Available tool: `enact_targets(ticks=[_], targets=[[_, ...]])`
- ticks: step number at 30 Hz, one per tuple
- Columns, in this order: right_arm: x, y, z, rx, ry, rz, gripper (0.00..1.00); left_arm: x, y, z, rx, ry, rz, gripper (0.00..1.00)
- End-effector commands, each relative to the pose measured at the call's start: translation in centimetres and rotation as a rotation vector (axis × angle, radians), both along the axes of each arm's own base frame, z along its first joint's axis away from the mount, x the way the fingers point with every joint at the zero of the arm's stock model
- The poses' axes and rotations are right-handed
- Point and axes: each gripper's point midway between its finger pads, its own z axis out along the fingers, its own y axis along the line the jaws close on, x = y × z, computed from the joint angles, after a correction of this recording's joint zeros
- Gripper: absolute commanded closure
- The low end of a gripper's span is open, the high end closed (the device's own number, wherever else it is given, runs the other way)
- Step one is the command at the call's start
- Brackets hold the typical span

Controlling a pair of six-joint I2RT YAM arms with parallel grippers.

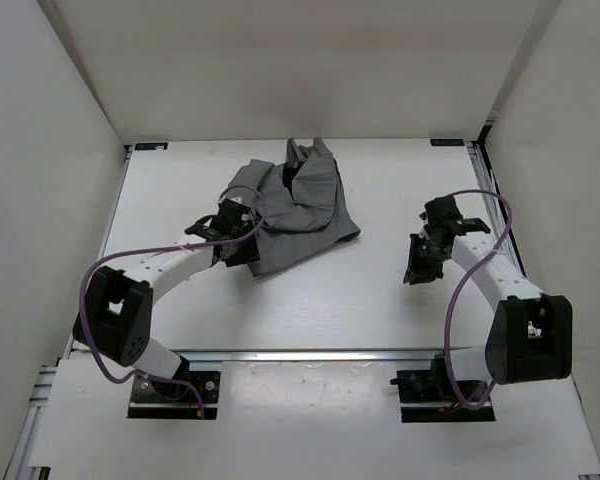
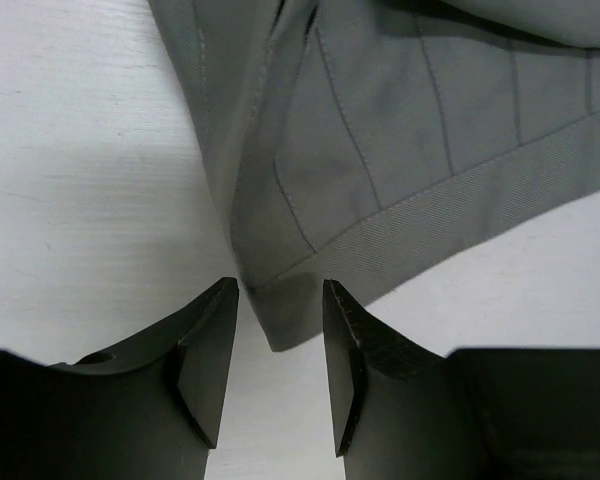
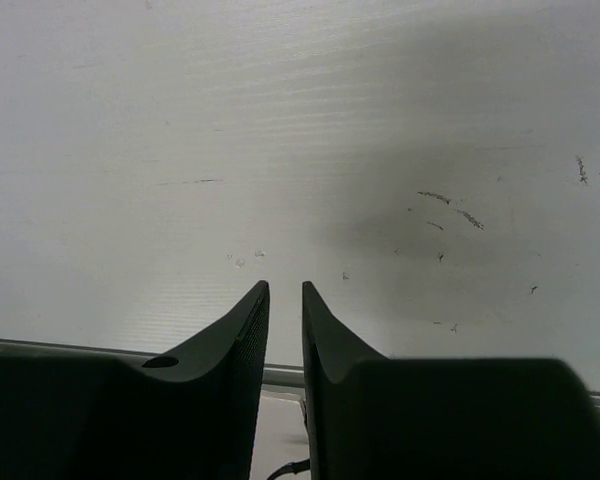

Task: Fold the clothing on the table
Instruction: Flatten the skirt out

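A white left wall [image 1: 40, 150], a white back wall [image 1: 300, 60] and a white right wall [image 1: 580, 150] enclose the scene. At the foot of the back wall sit a left black tag [image 1: 152, 146] and a right black tag [image 1: 446, 143], well apart.

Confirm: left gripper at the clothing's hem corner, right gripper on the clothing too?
Only the second part is wrong. The left gripper is at the hem corner of the clothing, but the right gripper hovers over bare table, well apart from the clothing. The top and right wrist views show it.
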Motion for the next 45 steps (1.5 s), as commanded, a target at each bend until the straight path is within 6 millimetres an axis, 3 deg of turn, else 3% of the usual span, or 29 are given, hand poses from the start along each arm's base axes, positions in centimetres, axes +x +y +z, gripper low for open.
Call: enact_targets(ticks=[1,4,6,7,8,9,12,14,15,17,18,20,22,23,24,25,26,27,30,31,33,35,36,37,38,40,45], targets=[[0.7,-0.3,1.9,-0.005,-0.045,0.010,0.75,0.1,0.7,-1.2,0.047,0.004,0.038,0.50],[0.6,-0.4,2.0,-0.019,-0.044,0.020,0.75,-0.7,1.2,-2.5,0.086,0.033,0.029,0.50],[0.4,-0.6,1.9,-0.023,-0.038,0.015,0.75,-0.6,1.1,-2.7,0.085,0.022,0.030,0.58],[0.6,-0.9,2.0,-0.028,-0.047,0.012,0.75,-0.8,1.0,-3.3,0.080,0.039,0.027,0.69],[0.6,-0.9,2.2,-0.022,-0.053,0.010,0.76,-1.0,0.8,-3.3,0.082,0.039,0.019,0.94],[0.4,-1.1,2.2,-0.029,-0.052,0.003,0.76,-0.6,0.4,-3.3,0.079,0.028,0.011,1.00],[0.4,-1.4,2.2,-0.023,-0.063,-0.009,0.75,0.4,-3.1,-1.6,0.004,0.002,-0.069,1.00],[0.3,-1.6,2.1,-0.024,-0.068,-0.016,0.75,1.7,-9.0,3.0,-0.074,-0.077,-0.229,1.00],[0.2,-1.8,2.0,-0.023,-0.065,-0.024,0.75,2.0,-10.8,3.8,-0.088,-0.084,-0.269,1.00],[0.1,-2.0,1.7,-0.025,-0.057,-0.034,0.74,1.8,-17.8,10.8,-0.207,-0.179,-0.460,1.00],[0.1,-1.8,1.7,-0.017,-0.063,-0.032,0.75,1.1,-19.7,12.0,-0.246,-0.186,-0.510,1.00],[0.2,-1.9,1.7,-0.012,-0.067,-0.043,0.75,1.1,-21.4,17.1,-0.351,-0.260,-0.547,1.00],[0.1,-1.7,1.5,-0.005,-0.066,-0.040,0.75,1.1,-19.9,20.4,-0.409,-0.327,-0.512,1.00],[0.1,-1.6,1.4,-0.003,-0.065,-0.040,0.75,1.8,-18.0,19.1,-0.408,-0.316,-0.455,1.00],[0.0,-1.7,1.4,-0.008,-0.064,-0.041,0.75,2.4,-15.4,20.6,-0.425,-0.360,-0.400,1.00],[0.2,-1.9,1.0,-0.006,-0.065,-0.044,0.74,2.1,-13.4,19.5,-0.418,-0.355,-0.353,1.00],[0.3,-1.8,1.1,0.006,-0.074,-0.048,0.74,2.2,-10.8,16.3,-0.379,-0.300,-0.292,1.00],[0.3,-1.8,1.0,0.008,-0.068,-0.049,0.74,2.3,-8.6,16.2,-0.368,-0.306,-0.255,1.00],[0.7,-1.4,0.9,0.036,-0.065,-0.050,0.75,-1.6,-3.7,8.1,-0.232,-0.119,-0.190,1.00],[1.2,-1.7,1.0,0.034,-0.071,-0.054,0.74,-2.3,-3.0,7.2,-0.200,-0.104,-0.189,1.00],[2.0,-1.9,1.4,0.041,-0.088,-0.060,0.71,-5.3,-1.2,3.4,-0.108,0.000,-0.178,1.00],[2.8,-0.9,2.0,0.098,-0.106,-0.042,0.55,-7.3,0.0,1.4,-0.060,0.063,-0.167,1.00],[3.2,-0.7,2.2,0.125,-0.117,-0.035,0.52,-8.0,0.5,0.6,-0.043,0.081,-0.160,1.00],[3.3,0.3,2.3,0.187,-0.114,-0.019,0.46,-8.3,0.9,0.5,-0.041,0.085,-0.150,1.00],[3.3,2.7,2.7,0.331,-0.098,0.012,0.40,-9.0,1.9,-0.1,-0.031,0.103,-0.119,1.00],[2.8,4.6,2.2,0.425,-0.052,0.027,0.39,-8.7,3.0,-0.1,-0.014,0.101,-0.086,1.00],[0.7,8.6,-0.1,0.513,0.048,0.089,0.41,-8.6,3.3,0.6,-0.025,0.090,-0.076,1.00]])
